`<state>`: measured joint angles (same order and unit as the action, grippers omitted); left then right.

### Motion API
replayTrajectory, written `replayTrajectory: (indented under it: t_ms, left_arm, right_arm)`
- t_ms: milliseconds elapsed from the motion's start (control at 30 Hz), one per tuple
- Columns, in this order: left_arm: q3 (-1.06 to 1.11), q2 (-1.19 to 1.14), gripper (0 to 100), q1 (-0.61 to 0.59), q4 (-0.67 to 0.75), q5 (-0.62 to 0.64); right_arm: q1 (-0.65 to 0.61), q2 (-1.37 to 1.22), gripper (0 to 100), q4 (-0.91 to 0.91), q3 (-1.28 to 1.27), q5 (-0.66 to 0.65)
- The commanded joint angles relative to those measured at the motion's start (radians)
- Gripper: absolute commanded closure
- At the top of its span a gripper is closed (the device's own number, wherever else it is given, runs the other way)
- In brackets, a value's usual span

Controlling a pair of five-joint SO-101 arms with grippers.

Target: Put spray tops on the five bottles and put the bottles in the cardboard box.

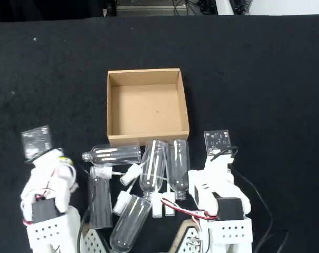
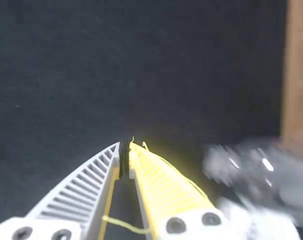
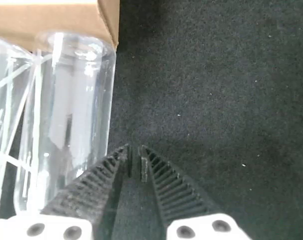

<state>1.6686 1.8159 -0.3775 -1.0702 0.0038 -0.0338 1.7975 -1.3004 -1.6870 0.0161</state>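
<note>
Several clear plastic bottles lie on their sides in front of the open cardboard box (image 1: 112, 105), among them one crosswise (image 1: 113, 154) and two side by side (image 1: 153, 166) (image 1: 178, 166). White spray tops (image 1: 130, 174) (image 1: 157, 206) lie loose between them. My left gripper (image 2: 125, 150) is shut with nothing in it, low over the black cloth left of the bottles; a blurred bottle (image 2: 251, 165) and the box wall (image 2: 296, 70) lie beyond it. My right gripper (image 3: 135, 157) is shut and holds nothing, just beside the rightmost bottle (image 3: 66, 110), near the box corner (image 3: 51, 20).
Black cloth (image 1: 254, 79) covers the whole table. Both arm bases stand at the near edge, one at the left (image 1: 46, 226) and one at the right (image 1: 228, 226), with the bottle pile between them. Cables (image 1: 265, 211) trail by the right base.
</note>
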Motion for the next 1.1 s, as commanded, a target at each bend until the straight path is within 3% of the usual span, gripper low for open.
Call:
replayTrajectory:
  t_ms: [0,100,267,500,767,1067]
  left_arm:
    - [-0.061,0.008,97,-0.143,0.101,-0.16]
    - [-0.077,0.008,97,-0.139,0.114,-0.284]
    - [-0.246,-0.002,97,-0.091,0.014,-0.296]
    - [-0.555,-0.055,79,-0.002,-0.186,-0.299]
    - [-0.734,-0.554,80,0.17,-0.356,-0.393]
    - [-0.816,-1.036,80,0.372,-0.439,-0.218]
  right_arm:
    - [0.015,0.099,98.7,-0.005,0.004,-0.008]
    - [0.015,0.099,98.7,-0.005,0.004,-0.008]
    - [0.015,0.099,98.7,-0.005,0.004,-0.008]
    - [0.015,0.099,98.7,-0.005,0.004,-0.008]
    - [0.015,0.099,98.7,-0.005,0.004,-0.008]
    - [0.015,0.099,98.7,-0.005,0.004,-0.008]
